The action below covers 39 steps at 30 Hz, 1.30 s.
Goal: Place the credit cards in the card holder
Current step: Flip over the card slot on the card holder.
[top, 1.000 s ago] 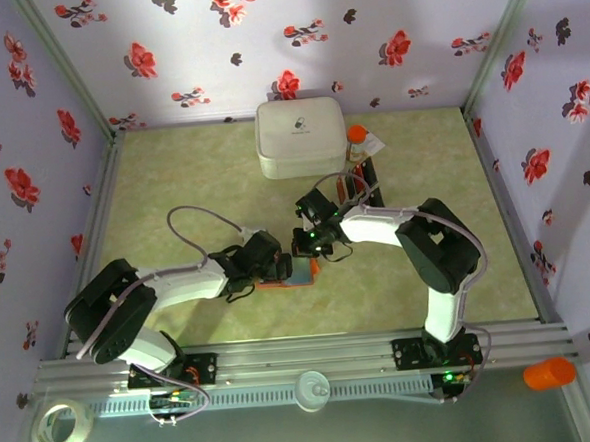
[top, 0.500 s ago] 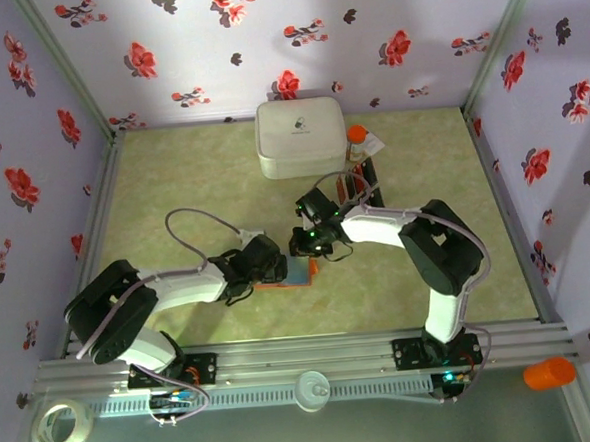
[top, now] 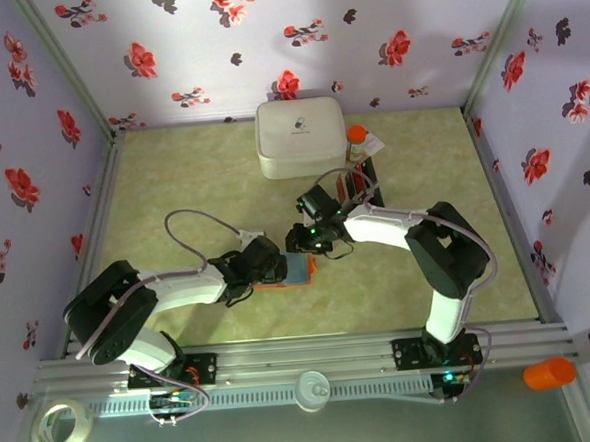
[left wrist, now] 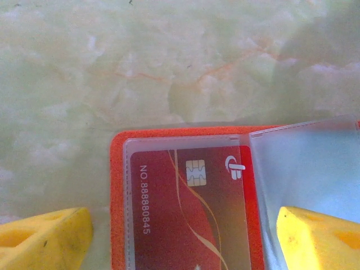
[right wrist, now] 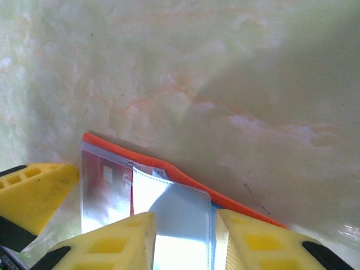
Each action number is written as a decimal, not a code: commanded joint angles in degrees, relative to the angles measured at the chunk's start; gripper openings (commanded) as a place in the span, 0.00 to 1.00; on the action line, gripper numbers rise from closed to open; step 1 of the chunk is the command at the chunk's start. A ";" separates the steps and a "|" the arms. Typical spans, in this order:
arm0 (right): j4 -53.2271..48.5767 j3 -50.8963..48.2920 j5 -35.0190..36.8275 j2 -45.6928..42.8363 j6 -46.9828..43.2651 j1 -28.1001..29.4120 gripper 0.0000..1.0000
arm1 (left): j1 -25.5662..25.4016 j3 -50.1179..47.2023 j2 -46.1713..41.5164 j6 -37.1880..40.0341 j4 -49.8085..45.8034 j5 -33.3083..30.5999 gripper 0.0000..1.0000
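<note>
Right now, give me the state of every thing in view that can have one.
card holder, open, lying flat on the table
red card, tucked in the holder's clear sleeve
left gripper, open, straddling the holder
right gripper, partly open, a clear flap between its fingers
white case, closed
</note>
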 commanded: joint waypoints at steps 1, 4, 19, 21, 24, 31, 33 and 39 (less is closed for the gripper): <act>1.41 0.24 -2.00 2.49 1.47 0.48 0.34 | -0.29 -2.09 3.07 -0.95 1.92 4.86 0.86; 2.39 -0.02 -2.98 3.67 2.15 0.48 0.34 | -0.29 -2.13 3.12 -0.98 2.00 4.86 0.86; 1.56 -0.94 -1.29 0.69 2.01 0.15 0.36 | -0.39 -2.43 2.98 -1.01 2.52 4.91 0.86; 0.95 -0.92 -0.95 0.23 1.53 0.13 0.36 | -0.35 -2.51 3.05 -1.03 2.62 4.86 0.86; -0.09 -0.79 -0.22 -0.54 0.91 0.12 0.39 | -0.37 -2.62 3.00 -1.00 2.64 4.86 0.86; -0.61 -1.03 0.31 0.12 0.78 0.11 0.43 | -0.32 -2.60 3.21 -1.04 2.88 4.86 0.86; -0.28 -1.10 -0.13 0.98 0.87 0.08 0.43 | -0.37 -2.57 3.17 -0.99 2.88 4.91 0.86; 0.48 -0.68 -1.94 3.74 1.31 0.54 0.43 | -0.37 -2.68 3.28 -0.96 3.04 4.87 0.86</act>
